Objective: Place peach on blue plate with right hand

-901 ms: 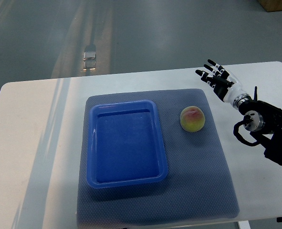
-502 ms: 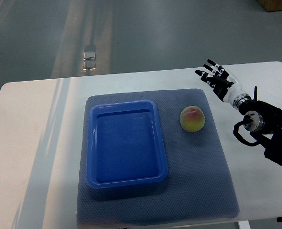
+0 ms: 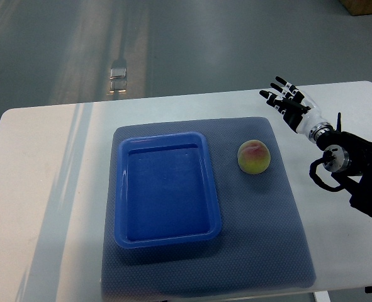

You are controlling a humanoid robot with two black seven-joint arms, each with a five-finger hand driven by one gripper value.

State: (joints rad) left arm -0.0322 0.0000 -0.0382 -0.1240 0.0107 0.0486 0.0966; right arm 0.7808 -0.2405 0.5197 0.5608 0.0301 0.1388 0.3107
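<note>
A round yellow-green peach with a pink-red blush (image 3: 254,156) sits on a dark grey textured rubber mat (image 3: 261,233), towards the mat's far right part. It rests free, with nothing touching it. Being nearly a ball, it has no clear long axis, so it offers much the same shape from any side.

Just to the left of the peach, with a narrow strip of mat between them, lies a shallow rectangular blue plastic plate (image 3: 167,188) with a raised rim. Its long sides run away from the robot. Nothing lies in it.

The mat covers the middle of a white table (image 3: 41,189) with rounded corners. Beyond the table's far edge is grey floor.

The right robot hand (image 3: 290,105), black and white with jointed fingers, comes in from the right edge on a black arm. It hovers over the bare table just past the mat's far right corner. Its fingers (image 3: 275,95) are spread and point up and to the left, and they hold nothing. The left arm does not show.

The peach lies to the left of the robot hand and nearer to the robot, well apart from the fingertips. The peach sits between the robot hand and the plate. The reach would therefore likely go left and towards the robot, then further left to the plate.
</note>
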